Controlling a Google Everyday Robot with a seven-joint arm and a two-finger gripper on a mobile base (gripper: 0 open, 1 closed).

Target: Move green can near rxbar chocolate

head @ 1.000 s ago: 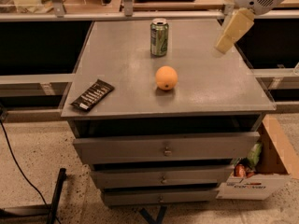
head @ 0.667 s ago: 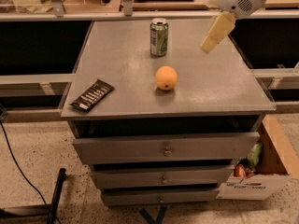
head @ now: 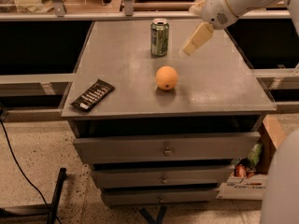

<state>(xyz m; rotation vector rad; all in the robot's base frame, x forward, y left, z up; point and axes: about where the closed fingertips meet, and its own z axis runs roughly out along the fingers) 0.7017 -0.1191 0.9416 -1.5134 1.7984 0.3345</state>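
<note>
The green can [head: 160, 37] stands upright at the back middle of the grey cabinet top [head: 219, 85]. The rxbar chocolate [head: 92, 94] lies flat at the front left corner of the top, dark with white lettering. My gripper [head: 196, 39] hangs from the white arm at the upper right, above the top and a little to the right of the can, apart from it. It holds nothing that I can see.
An orange [head: 167, 77] sits in the middle of the top, between the can and the front edge. The cabinet has three drawers [head: 166, 150] below. A cardboard box [head: 254, 169] with packets stands on the floor at the right. A black cable [head: 18, 169] runs on the floor at the left.
My gripper has moved left across the back of the top, from its right edge to close beside the can. The can, orange and bar have not moved.
</note>
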